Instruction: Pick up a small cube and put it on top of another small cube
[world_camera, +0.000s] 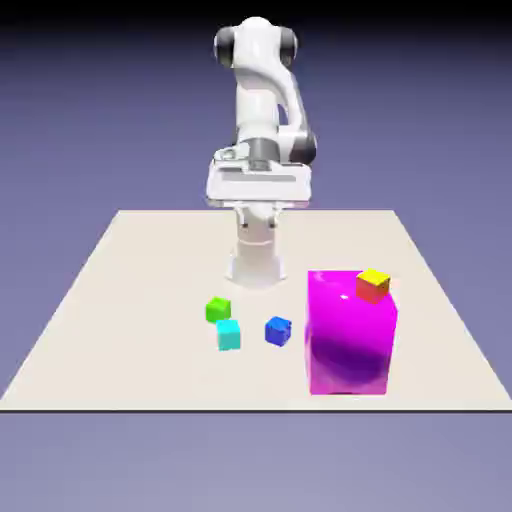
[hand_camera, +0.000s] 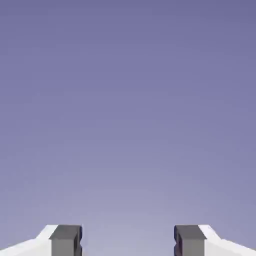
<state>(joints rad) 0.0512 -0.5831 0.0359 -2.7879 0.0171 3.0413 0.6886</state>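
Observation:
The small blue cube (world_camera: 278, 330) rests on the table, just left of the big magenta block (world_camera: 350, 340) in the exterior view. Another small cube (world_camera: 372, 284), yellow on top with red-orange sides, sits on the magenta block's upper right corner. My gripper (world_camera: 258, 192) hangs high near the robot's base, well behind and above both cubes. In the hand view the gripper (hand_camera: 127, 243) is open, its grey fingertips (hand_camera: 65, 241) stand wide apart, and only the blue-violet backdrop shows between them.
A green cube (world_camera: 218, 309) and a cyan cube (world_camera: 229, 334) lie close together, just left of the blue cube. The beige table (world_camera: 120, 330) ends a short way in front of the magenta block.

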